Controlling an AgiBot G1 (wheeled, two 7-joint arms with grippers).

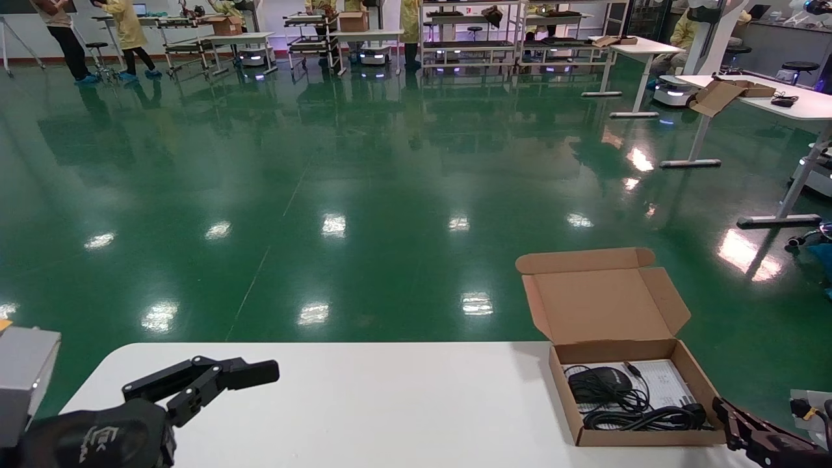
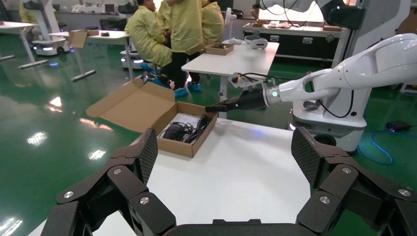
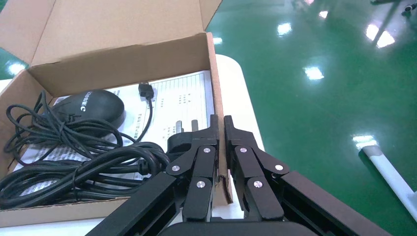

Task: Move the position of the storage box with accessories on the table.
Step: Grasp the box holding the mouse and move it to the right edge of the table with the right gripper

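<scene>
1. While our left gripper (image 1: 221, 380) idles with jaws wide, the tabletop (image 1: 390, 403) carries the storage box (image 1: 634, 396) at its right edge.
2. Our right gripper (image 3: 220, 129) pinches the box's right wall.
3. Next, we judge, slide it steadily, keeping the accessories (image 1: 624, 396) inside.

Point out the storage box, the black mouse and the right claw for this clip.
storage box (image 1: 565, 396): head view, on its left side wall.
black mouse (image 3: 91, 105): right wrist view, on the top of its shell.
right claw (image 3: 221, 129): right wrist view, between the fingertips clamping the box's side wall.
</scene>
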